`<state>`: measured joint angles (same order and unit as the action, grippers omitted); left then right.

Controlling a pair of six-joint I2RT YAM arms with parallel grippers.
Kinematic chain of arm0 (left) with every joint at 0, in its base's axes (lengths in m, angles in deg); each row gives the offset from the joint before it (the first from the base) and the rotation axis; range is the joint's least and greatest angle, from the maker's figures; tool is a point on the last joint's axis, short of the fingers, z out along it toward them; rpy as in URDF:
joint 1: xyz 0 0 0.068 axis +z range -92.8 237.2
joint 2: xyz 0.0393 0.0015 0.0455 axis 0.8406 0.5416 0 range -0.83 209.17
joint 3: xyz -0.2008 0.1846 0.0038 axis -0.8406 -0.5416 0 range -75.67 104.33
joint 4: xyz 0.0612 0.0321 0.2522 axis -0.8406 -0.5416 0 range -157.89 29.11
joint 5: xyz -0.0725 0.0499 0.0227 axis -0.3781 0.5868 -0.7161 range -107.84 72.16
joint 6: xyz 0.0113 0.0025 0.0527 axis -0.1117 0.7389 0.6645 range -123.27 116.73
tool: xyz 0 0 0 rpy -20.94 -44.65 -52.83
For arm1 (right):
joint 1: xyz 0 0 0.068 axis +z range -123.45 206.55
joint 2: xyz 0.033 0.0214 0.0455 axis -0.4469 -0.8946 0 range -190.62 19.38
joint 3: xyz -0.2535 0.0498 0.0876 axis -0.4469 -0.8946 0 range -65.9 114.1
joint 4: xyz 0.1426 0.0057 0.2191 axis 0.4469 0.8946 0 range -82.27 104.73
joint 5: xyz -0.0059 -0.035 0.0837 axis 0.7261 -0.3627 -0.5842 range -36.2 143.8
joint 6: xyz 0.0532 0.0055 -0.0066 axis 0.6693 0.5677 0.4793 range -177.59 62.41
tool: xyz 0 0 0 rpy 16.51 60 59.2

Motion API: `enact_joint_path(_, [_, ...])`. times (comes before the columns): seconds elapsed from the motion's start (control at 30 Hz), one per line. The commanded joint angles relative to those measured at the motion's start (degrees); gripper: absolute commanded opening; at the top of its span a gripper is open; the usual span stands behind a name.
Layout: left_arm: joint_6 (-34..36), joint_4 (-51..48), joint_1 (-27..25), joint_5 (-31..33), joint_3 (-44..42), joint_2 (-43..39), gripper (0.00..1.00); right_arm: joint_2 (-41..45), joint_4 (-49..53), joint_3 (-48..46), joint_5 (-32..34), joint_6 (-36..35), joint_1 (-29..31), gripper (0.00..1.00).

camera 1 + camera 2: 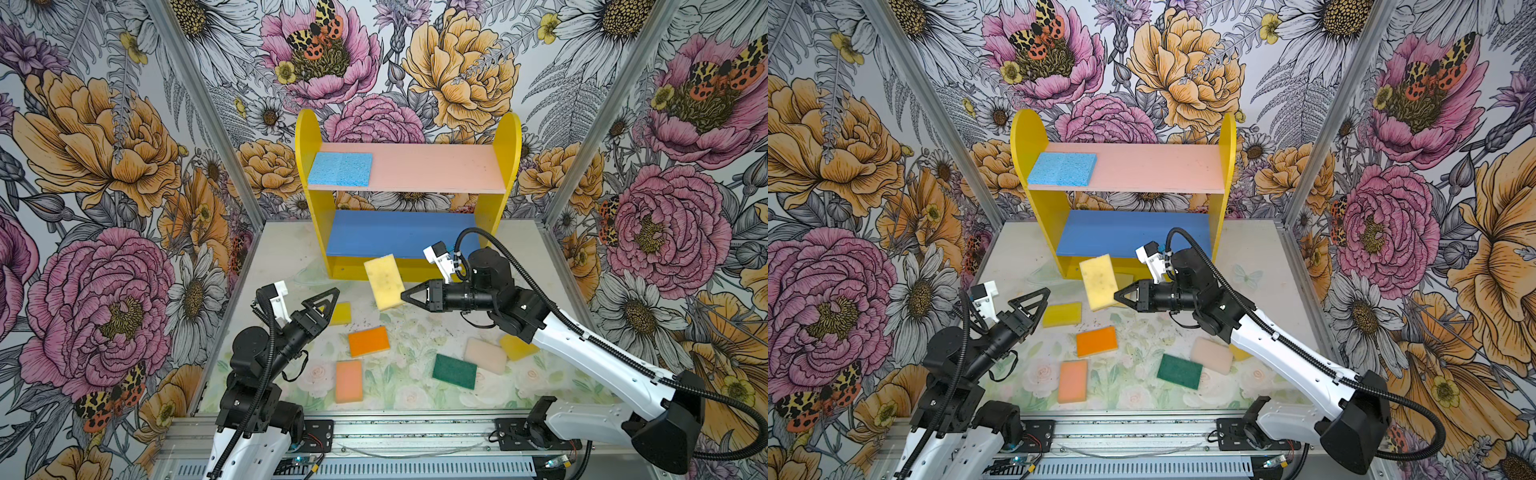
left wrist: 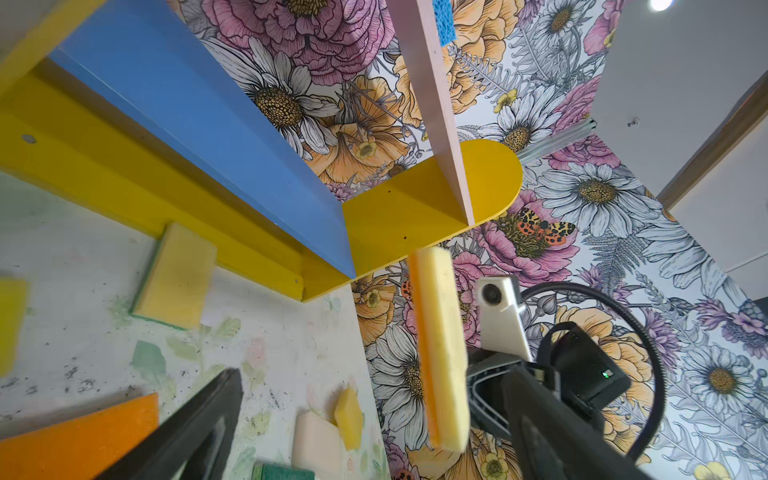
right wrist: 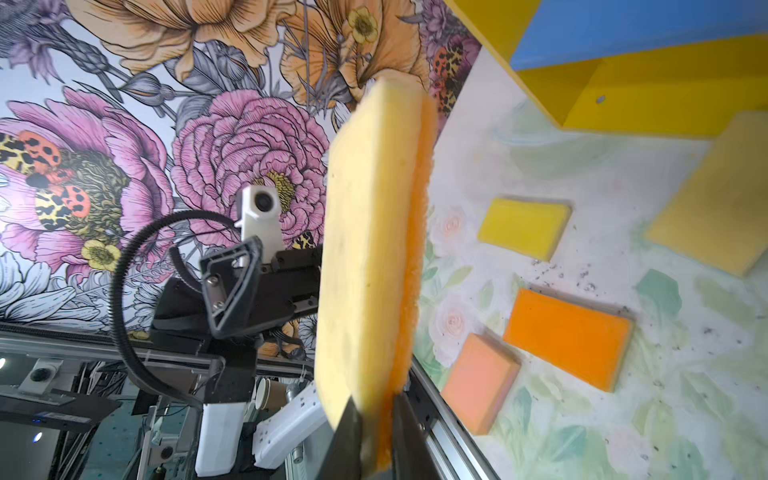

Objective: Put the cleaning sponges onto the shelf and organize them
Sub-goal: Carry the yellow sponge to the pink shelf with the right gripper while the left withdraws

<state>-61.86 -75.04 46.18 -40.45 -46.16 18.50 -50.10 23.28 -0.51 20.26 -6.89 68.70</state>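
light bright, even, faint soft shadows | ceiling lamp (image 2: 660, 4) glares in left wrist view | top views sharp, edges bowed | held sponge (image 3: 365, 249) soft-focus, wrist views fisheye

table (image 1: 286, 249): shelf (image 1: 309, 137), loose sponges (image 1: 369, 340) | pink board (image 1: 432, 166): blue sponges (image 1: 328, 168)

Robotics lab enclosure, floral-printed panel walls (image 1: 104, 174), aluminium frame rail (image 1: 415, 432), cabled robot arms (image 1: 582, 345)
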Motion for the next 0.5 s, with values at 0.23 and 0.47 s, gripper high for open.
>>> enact_joint_path(0.23, [6.6,-10.6,0.6,-1.4,-1.5,3.5,0.99,-8.9,7.7,25.8,11.7,0.5,-3.6,0.14])
enact_joint_path(0.47, [11.7,-14.4,0.7,-3.2,0.8,5.4,0.99,-17.4,10.4,38.8,17.2,-0.2,-6.2,0.14])
